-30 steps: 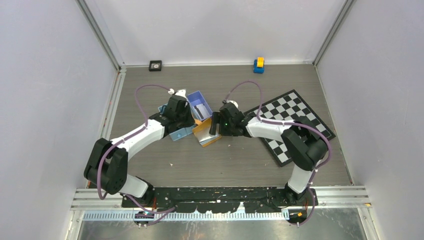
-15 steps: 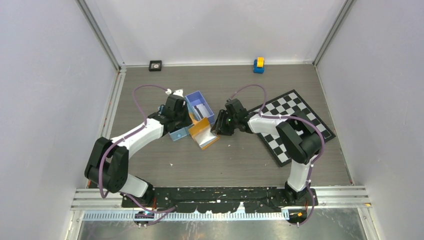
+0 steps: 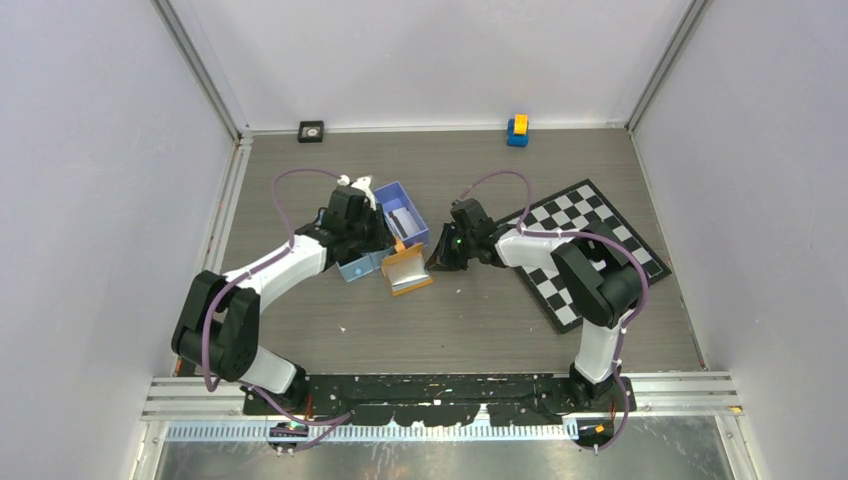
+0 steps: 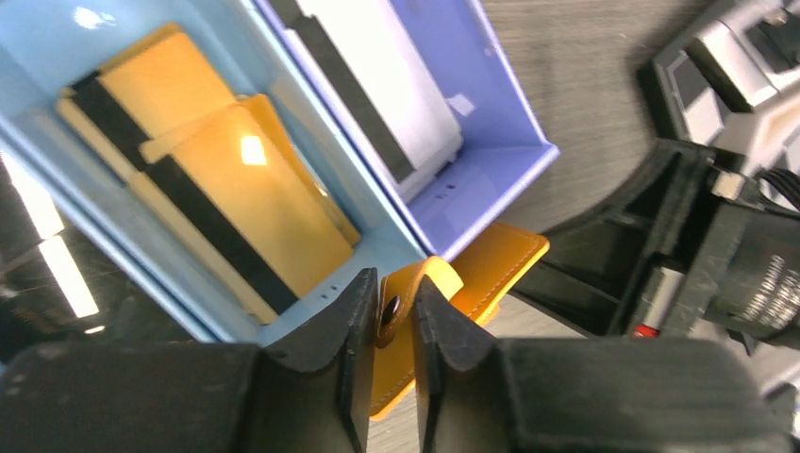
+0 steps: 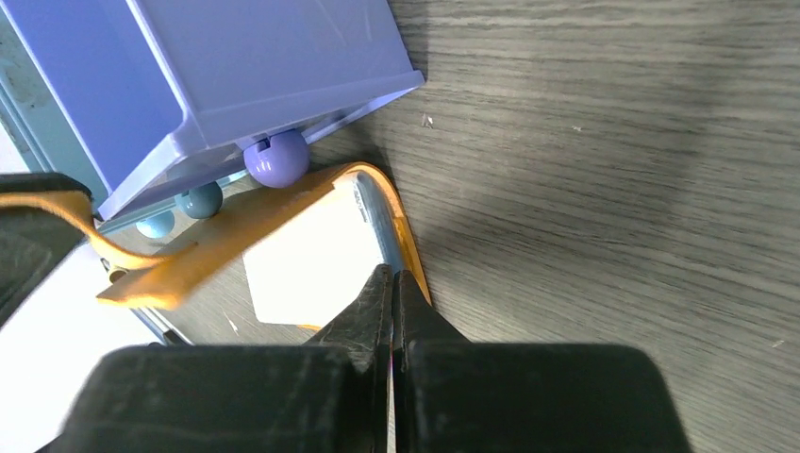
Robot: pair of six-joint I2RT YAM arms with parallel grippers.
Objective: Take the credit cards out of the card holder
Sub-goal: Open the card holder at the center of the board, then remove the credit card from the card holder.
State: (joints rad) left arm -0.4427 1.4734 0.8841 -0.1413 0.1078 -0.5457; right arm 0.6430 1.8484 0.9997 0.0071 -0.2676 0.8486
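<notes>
orange card holder (image 3: 407, 270) lies roughly near-far, left tool (image 4: 389, 294) pinching it, right tool (image 5: 389, 283) closed.

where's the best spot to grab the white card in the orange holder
Probably the bare corner nearest the right gripper, coming in low from that side: the white card lies flat in the card holder, whose flap the left gripper pinches up, leaving that side open. The right gripper's shut tips sit right there.
</notes>
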